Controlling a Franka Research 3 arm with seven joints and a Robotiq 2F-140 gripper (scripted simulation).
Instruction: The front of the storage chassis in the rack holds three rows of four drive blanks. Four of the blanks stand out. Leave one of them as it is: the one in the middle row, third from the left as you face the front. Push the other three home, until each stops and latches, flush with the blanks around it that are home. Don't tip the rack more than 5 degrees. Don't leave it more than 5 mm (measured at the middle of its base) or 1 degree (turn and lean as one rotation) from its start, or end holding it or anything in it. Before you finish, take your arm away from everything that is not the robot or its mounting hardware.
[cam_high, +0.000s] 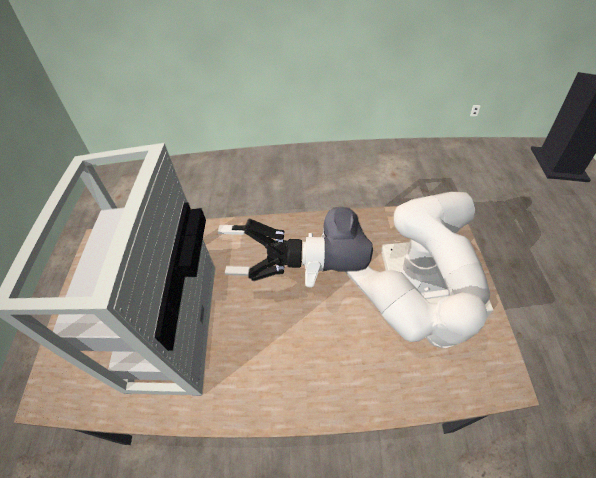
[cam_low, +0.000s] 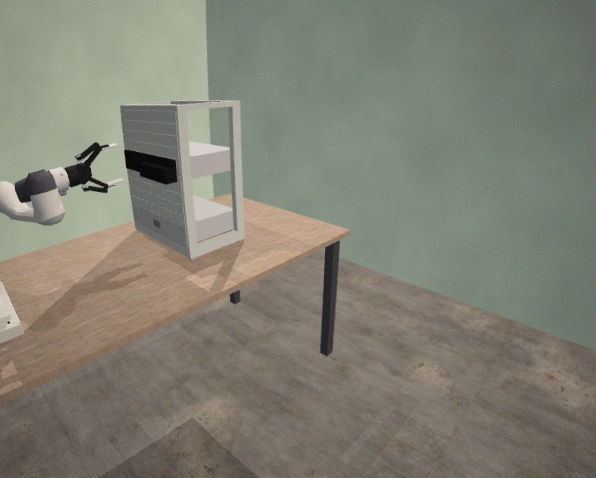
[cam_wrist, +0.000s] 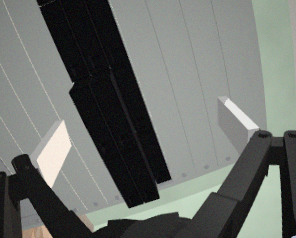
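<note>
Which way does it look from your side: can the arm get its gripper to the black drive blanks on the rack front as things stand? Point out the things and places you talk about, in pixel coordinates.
Probably yes: the open gripper (cam_high: 235, 250) (cam_low: 120, 163) faces the black blanks (cam_high: 192, 242) (cam_low: 159, 172) (cam_wrist: 112, 135), with nothing seen between them, though its spread fingers look too wide for pushing one blank.

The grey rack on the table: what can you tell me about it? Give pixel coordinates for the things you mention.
The rack (cam_high: 131, 215) (cam_low: 184, 200) stands upright at one end of the wooden table (cam_high: 300, 380) (cam_low: 150, 295). It has a pale, metal-looking open frame and a grey front with thin horizontal lines. Across the front runs a black band, part of it jutting out. Two light boxy shapes show inside. The open pincer (cam_high: 239, 251) (cam_low: 120, 163) (cam_wrist: 141, 122) isn't touching it.
</note>
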